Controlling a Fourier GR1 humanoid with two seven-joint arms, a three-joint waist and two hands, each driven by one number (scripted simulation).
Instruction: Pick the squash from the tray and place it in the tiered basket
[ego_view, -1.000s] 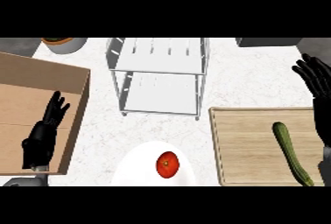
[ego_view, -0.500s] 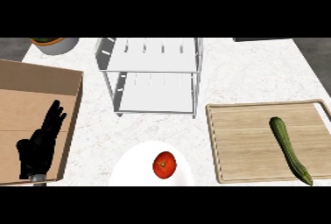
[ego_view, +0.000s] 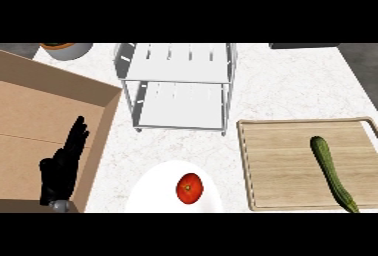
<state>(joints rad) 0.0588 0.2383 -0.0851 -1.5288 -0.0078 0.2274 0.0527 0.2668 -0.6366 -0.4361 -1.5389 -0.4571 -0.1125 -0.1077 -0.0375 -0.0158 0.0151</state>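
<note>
The squash (ego_view: 333, 173), long and dark green, lies on the wooden tray (ego_view: 280, 165) at about four o'clock in the head view, running from the tray's middle toward the lower right corner. Its lower tip is cut off at the bottom edge of the scene, and the tray's near rim is partly cut there too. Nothing else lies on the tray, and no hand touches the squash.

The tiered basket (ego_view: 177, 85), white with a metal frame, stands at twelve o'clock, well apart from the tray; both of its shelves show bare slats.

At six o'clock a white plate (ego_view: 151, 192) holds a red tomato (ego_view: 189, 188); the plate's near edge is cut off.

At nine o'clock an open cardboard box (ego_view: 44, 115) runs out past the left edge. The left hand (ego_view: 63, 167) shows inside the box, just left of its right wall, fingers straight and together, pointing up toward twelve o'clock, holding nothing. Its forearm is almost wholly out of view.

At eleven o'clock a grey bowl (ego_view: 70, 49) is half cut off by the top edge; its contents are hard to make out.
</note>
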